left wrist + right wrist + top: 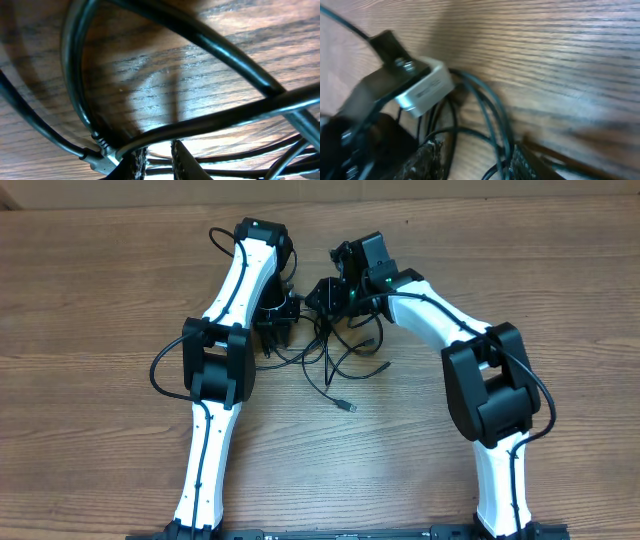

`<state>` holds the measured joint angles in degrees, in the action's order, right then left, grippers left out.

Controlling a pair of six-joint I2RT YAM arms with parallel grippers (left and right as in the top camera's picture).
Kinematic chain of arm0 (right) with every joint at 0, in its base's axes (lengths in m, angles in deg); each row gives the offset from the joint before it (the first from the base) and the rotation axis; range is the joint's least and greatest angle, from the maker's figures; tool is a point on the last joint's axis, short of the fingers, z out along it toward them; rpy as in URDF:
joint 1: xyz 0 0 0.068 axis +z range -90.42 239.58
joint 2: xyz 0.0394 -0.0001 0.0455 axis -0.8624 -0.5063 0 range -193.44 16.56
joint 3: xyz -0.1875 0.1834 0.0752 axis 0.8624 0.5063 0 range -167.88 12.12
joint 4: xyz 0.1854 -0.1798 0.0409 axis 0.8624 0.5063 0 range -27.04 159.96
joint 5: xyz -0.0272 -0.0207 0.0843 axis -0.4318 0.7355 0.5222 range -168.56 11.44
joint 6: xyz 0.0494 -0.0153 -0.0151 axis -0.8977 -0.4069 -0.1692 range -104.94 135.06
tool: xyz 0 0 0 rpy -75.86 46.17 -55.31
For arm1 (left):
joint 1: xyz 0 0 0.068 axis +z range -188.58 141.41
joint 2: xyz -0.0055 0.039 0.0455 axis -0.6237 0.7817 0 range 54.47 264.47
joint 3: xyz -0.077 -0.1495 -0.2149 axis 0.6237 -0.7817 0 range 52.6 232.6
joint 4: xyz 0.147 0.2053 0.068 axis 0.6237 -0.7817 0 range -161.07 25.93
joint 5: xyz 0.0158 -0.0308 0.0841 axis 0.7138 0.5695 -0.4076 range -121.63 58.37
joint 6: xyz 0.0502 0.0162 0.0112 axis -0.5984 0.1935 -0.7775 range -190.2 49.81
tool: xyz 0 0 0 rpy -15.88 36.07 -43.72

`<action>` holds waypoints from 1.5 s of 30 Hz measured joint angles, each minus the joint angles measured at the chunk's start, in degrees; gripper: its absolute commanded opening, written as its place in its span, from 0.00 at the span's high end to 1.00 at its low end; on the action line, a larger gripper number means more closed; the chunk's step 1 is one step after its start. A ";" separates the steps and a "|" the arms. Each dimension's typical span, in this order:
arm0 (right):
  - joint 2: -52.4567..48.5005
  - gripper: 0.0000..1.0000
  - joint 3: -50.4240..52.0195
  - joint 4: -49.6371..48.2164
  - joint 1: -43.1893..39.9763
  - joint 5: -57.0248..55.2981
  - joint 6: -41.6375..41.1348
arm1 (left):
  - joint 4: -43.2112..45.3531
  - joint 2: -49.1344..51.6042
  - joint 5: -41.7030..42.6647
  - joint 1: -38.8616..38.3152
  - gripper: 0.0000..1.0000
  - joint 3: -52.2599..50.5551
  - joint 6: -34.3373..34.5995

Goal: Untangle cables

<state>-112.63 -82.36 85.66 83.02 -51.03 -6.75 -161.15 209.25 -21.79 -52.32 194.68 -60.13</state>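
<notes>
From overhead, the cables (330, 355) lie in a loose black tangle on the wooden table (90, 290), a little toward 12 o'clock from its middle. One strand trails off to 6 o'clock and ends in a silvery plug tip (347, 406). The left gripper (277, 320) is down at the tangle's 10 o'clock edge. The right gripper (325, 295) is at its 12 o'clock edge, near the left one. From this height the jaws of neither can be made out.

In the left wrist view, the cords sweep in wide arcs over the wood grain. The two fingertips (134, 165) show at 6 o'clock, a little apart, with bright wood in the narrow gap. One cord crosses just past the tips, running from a grey plug collar (100, 156) at 7 o'clock toward 3 o'clock. Nothing looks pinched.

In the right wrist view, the fingers (427, 160) stand wide apart at 6 o'clock. Several cords pass through the gap and none is clamped. At 9 to 10 o'clock, a white block (422, 90) screwed to a dark bracket sits just beside the cords. This view is blurred.
</notes>
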 measured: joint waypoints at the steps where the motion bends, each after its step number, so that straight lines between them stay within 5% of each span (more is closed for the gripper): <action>1: -0.42 0.56 0.02 -0.42 -0.04 -0.70 0.02 | 0.02 0.00 0.00 0.02 0.79 0.00 0.00; 18: -2.25 0.68 0.04 0.94 -0.04 -3.58 -0.04 | 0.33 -0.04 0.92 0.28 0.76 -0.09 0.00; 23: -2.25 0.88 0.04 2.08 -0.04 -3.52 0.20 | 0.76 -0.15 1.60 0.48 0.76 -0.31 0.02; 35: -2.25 0.82 0.04 3.93 0.00 -3.56 -0.22 | 3.17 -0.26 5.55 1.31 0.76 1.03 0.00; 45: -2.25 0.93 -0.02 7.48 0.00 -3.32 -0.15 | 4.79 -0.52 7.39 1.49 0.74 12.90 2.49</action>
<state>-114.88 -82.38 93.13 83.02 -54.35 -6.90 -156.37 208.73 -14.40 -50.84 207.58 -57.64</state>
